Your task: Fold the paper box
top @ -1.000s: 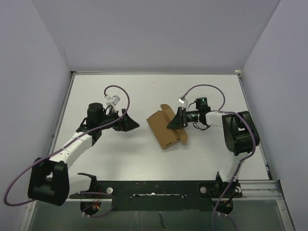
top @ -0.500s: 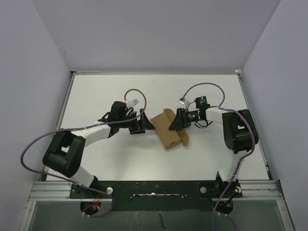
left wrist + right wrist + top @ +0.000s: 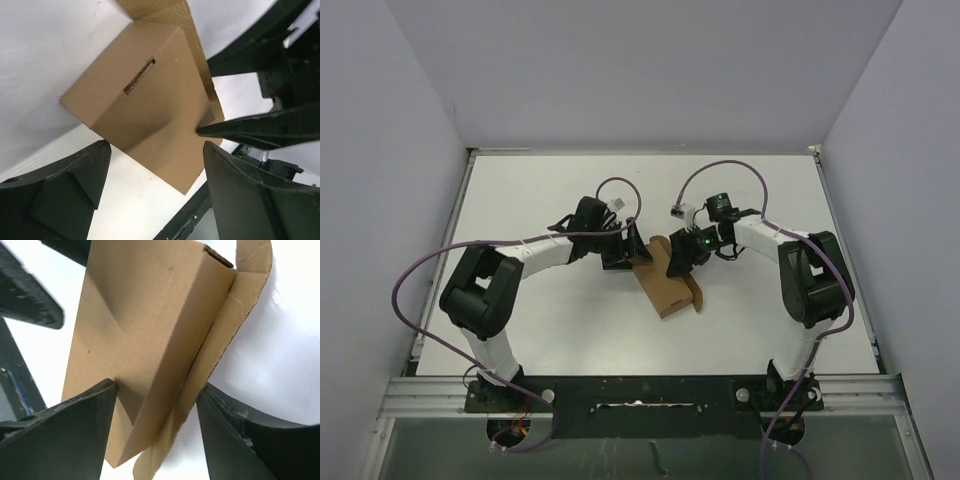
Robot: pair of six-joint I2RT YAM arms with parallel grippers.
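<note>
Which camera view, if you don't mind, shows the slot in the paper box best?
The left wrist view: the slot sits unobstructed on the paper box. The right wrist view shows plain panels and a loose flap, no slot. The top external view is too distant to tell.

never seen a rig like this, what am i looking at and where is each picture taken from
Two robot arms are bolted to a white table, each ending in a two-finger gripper. The wide picture looks down from above: left arm on the left, right arm on the right. The other two come from cameras on the wrists, so the dark shapes at the bottom belong to that gripper itself. Between the arms lies a brown paper box, partly folded. The left gripper is open, nothing held. The right gripper straddles the box; whether it squeezes it, I cannot tell.
</note>
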